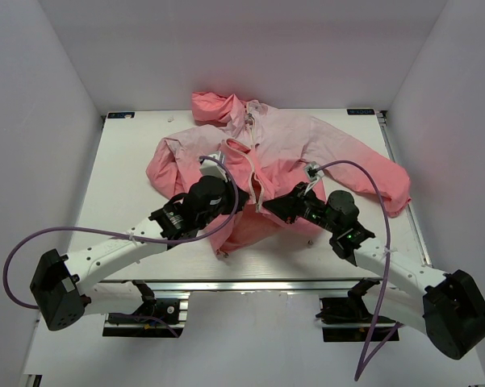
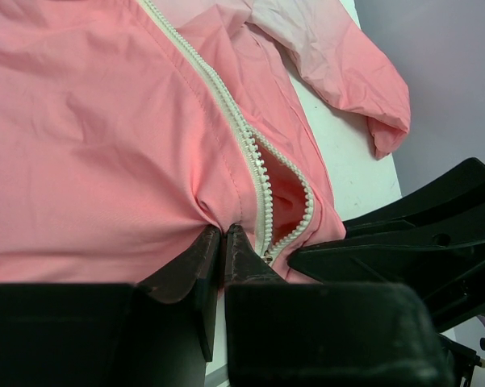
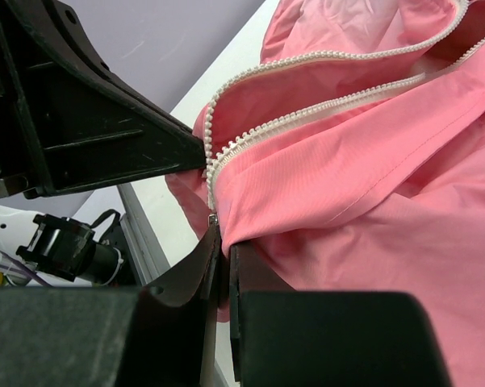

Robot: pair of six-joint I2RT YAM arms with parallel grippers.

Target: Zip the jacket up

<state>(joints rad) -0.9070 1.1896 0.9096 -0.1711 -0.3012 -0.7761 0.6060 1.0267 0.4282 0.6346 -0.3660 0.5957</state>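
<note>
The pink jacket (image 1: 290, 145) lies spread on the white table (image 1: 121, 177), hood at the far side, sleeves out to both sides. Its whitish zipper (image 1: 252, 165) runs down the middle and gapes open near the bottom hem. My left gripper (image 1: 244, 201) is shut on a pinch of jacket fabric (image 2: 145, 145) just left of the zipper's lower end (image 2: 262, 193). My right gripper (image 1: 268, 206) is shut on the jacket's hem (image 3: 347, 185) right beside the zipper teeth (image 3: 307, 60). The small metal slider (image 2: 268, 256) shows between the two grippers. Both grippers nearly touch each other.
White walls enclose the table on the left, back and right. A metal rail (image 1: 250, 284) runs along the near edge. Purple cables (image 1: 363, 173) loop over both arms. The right sleeve's cuff (image 1: 397, 197) reaches near the right table edge.
</note>
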